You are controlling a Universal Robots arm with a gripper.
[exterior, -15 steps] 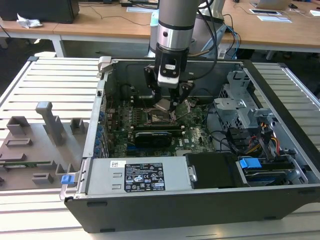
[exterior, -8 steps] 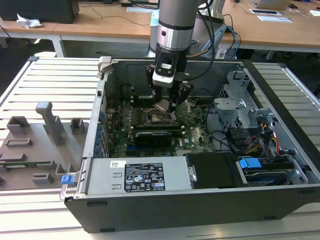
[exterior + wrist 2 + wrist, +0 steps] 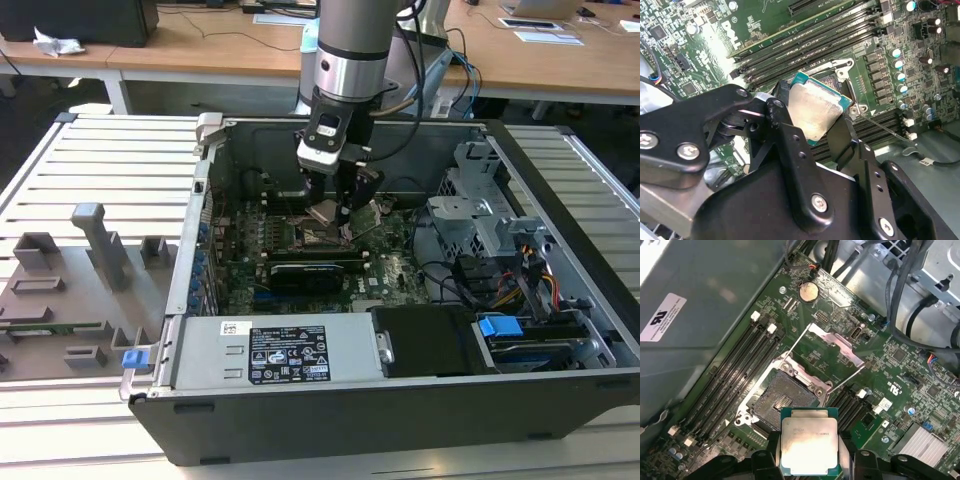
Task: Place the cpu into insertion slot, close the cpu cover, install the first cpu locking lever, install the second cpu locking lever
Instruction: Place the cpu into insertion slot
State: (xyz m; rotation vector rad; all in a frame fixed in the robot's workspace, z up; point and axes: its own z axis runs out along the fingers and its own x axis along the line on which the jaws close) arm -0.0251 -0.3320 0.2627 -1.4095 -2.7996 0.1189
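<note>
My gripper (image 3: 336, 210) hangs inside the open computer case, shut on the cpu (image 3: 325, 213). In both wrist views the black fingers (image 3: 784, 125) clamp two opposite edges of the cpu (image 3: 815, 107), a silver-topped square chip on a green base. The cpu (image 3: 808, 446) is held in the air, just off to one side of the insertion slot (image 3: 782, 399), whose black bed lies bare inside its silver rim. The cpu cover (image 3: 837, 342) is swung open and lies back on the board. Two thin wire locking levers (image 3: 847, 377) stand released beside the slot.
The case's walls (image 3: 205, 215) surround the motherboard. Long black memory slots (image 3: 735, 370) run beside the socket. A power supply (image 3: 290, 355) sits at the case's front, with a drive cage (image 3: 480, 205) and cables at the exterior view's right. Grey fixtures (image 3: 90, 265) lie outside, at its left.
</note>
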